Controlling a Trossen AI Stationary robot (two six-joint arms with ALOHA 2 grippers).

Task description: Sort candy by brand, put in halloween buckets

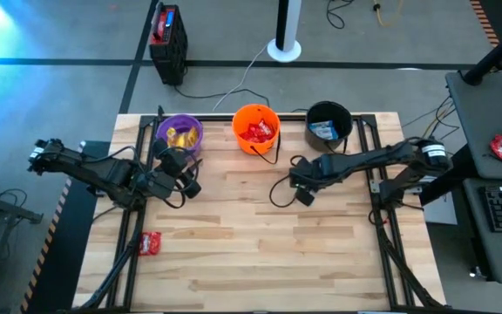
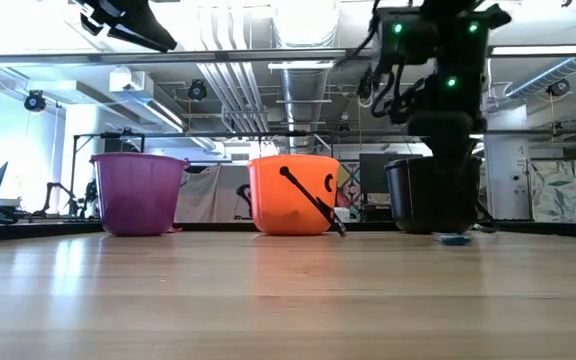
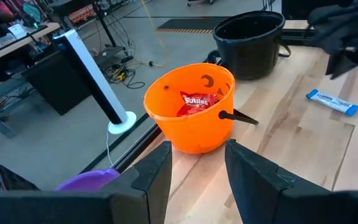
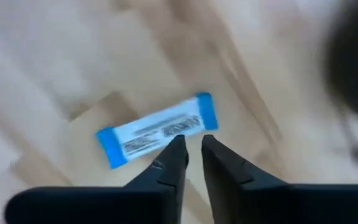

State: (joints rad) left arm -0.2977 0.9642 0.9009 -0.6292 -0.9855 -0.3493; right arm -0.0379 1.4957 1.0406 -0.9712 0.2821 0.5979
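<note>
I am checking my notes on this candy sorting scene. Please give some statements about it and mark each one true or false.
1. The orange bucket holds red candy. True.
2. A blue-and-white packet lies on the table. True.
3. The right gripper holds that packet. False: its fingertips are above it, slightly apart, holding nothing.
4. The red packet lies inside the black bucket. False: it lies on the table near the left arm.
5. The left gripper is open and empty. True.

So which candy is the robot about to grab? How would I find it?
Find the black bucket at the end of the row on the wooden table. On the bare wood in front of it, under the right gripper, lies one flat blue-and-white candy packet. The only other loose candy is a red one, far off on the left arm's side.
</note>
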